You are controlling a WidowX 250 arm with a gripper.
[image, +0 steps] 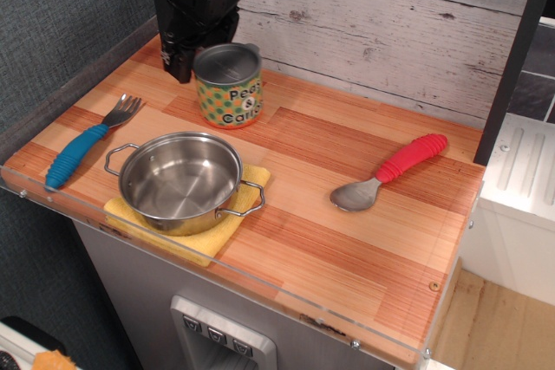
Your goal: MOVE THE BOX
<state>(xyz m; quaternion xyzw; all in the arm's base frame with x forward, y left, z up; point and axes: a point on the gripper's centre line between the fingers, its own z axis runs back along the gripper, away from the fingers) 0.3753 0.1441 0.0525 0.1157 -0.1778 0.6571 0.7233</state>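
The box (229, 93) is a short tin can with a grey metal top and a pale yellow label with green and orange dots. It stands at the back left of the wooden counter (347, 214). My black gripper (215, 56) comes down from the top left and straddles the can's rear. One finger (179, 62) is at the can's left side. The other finger is out of sight. The jaws appear shut on the can.
A steel pot (180, 181) with two handles sits on a yellow cloth (201, 244) at the front left. A blue-handled fork (82, 145) lies at the left edge. A red-handled spoon (395, 169) lies at the right. A plank wall (390, 23) backs the counter.
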